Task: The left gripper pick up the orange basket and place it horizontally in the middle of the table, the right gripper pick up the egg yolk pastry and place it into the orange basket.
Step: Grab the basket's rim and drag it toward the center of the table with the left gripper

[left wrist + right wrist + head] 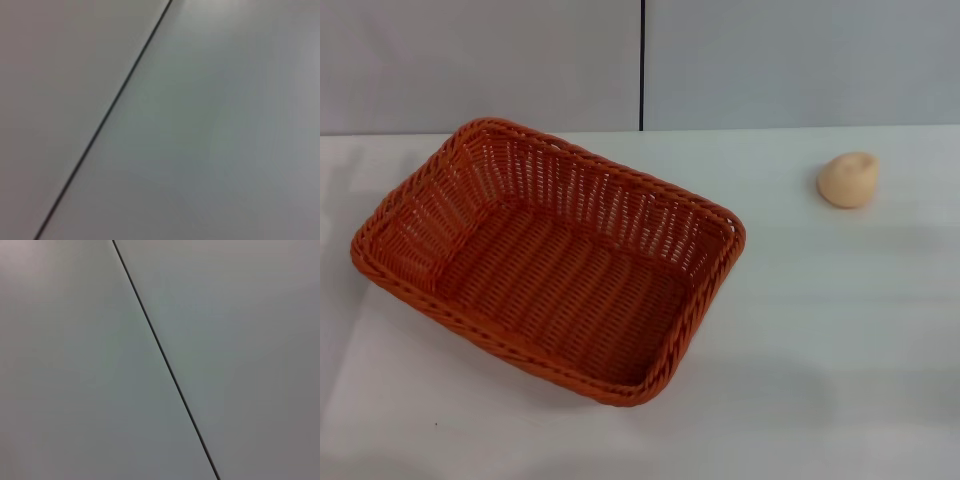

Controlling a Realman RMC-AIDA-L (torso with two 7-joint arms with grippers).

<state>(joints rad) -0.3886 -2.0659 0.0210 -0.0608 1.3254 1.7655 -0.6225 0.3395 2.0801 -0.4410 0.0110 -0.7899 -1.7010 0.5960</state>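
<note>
My orange basket [548, 262] sits skewed at the surface's [820, 330] left; the egg yolk pastry [848, 180] lies well apart, far right. Neither claw shows.

There is one orange basket [545, 262], woven, rectangular and open at the top, lying left of centre on the one white table [840, 340]. There is one egg yolk pastry [848, 180], on the far right of the table, well apart from the basket. Two grey wall panels [480, 60] stand behind, split by one dark seam [642, 65].
</note>
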